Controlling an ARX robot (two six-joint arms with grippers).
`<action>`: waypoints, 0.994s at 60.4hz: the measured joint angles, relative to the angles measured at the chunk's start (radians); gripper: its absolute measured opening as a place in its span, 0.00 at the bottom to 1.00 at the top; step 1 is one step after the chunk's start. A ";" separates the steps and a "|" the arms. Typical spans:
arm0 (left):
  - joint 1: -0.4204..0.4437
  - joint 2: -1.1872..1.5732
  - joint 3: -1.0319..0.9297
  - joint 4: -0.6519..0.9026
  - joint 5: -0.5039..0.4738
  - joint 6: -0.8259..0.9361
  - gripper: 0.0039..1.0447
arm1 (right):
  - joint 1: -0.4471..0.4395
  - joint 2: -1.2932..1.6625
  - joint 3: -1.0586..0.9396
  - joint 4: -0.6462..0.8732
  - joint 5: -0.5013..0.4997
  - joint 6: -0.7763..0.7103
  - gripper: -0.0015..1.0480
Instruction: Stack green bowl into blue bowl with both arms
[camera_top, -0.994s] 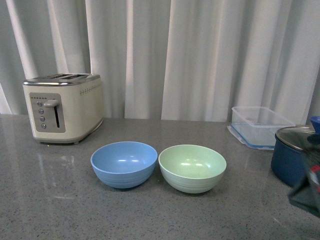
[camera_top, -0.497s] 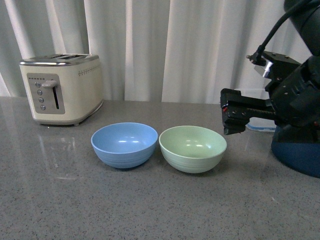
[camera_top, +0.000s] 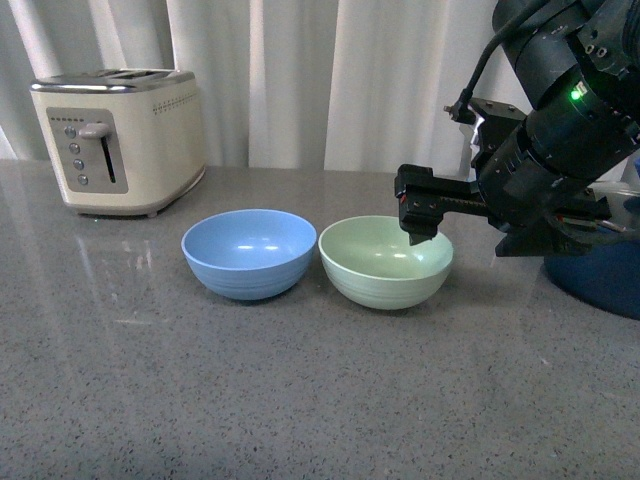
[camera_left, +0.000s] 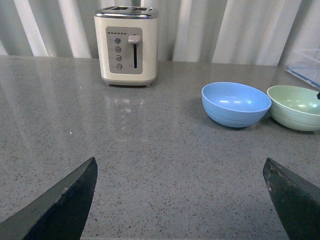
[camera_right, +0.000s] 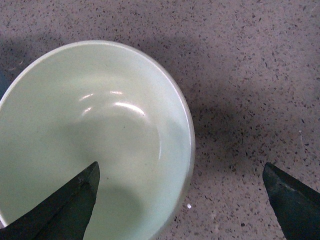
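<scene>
The pale green bowl (camera_top: 385, 262) sits on the grey counter just right of the light blue bowl (camera_top: 249, 252); their rims nearly touch. My right gripper (camera_top: 420, 215) is open and hovers over the green bowl's far right rim. In the right wrist view one finger is over the bowl's inside (camera_right: 95, 145) and the other over the counter, with the rim (camera_right: 189, 150) between them. The left wrist view shows both bowls far off, the blue bowl (camera_left: 236, 103) and the green bowl (camera_left: 296, 106). My left gripper (camera_left: 181, 200) is open and empty over bare counter; it does not show in the front view.
A cream toaster (camera_top: 118, 140) stands at the back left, also in the left wrist view (camera_left: 127, 45). A dark blue pot (camera_top: 600, 275) sits at the right edge behind my right arm. White curtains hang behind the counter.
My right arm has moved left and down, from beside the green bowl to over its right rim. The front view has tilted, so the bowls appear higher in the picture.
</scene>
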 joint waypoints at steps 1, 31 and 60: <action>0.000 0.000 0.000 0.000 0.000 0.000 0.94 | 0.000 0.009 0.010 -0.003 -0.002 0.000 0.90; 0.000 0.000 0.000 0.000 0.000 0.000 0.94 | -0.011 0.122 0.084 0.007 -0.028 -0.017 0.90; 0.000 0.000 0.000 0.000 0.000 0.000 0.94 | -0.025 0.135 0.043 0.050 -0.045 -0.035 0.25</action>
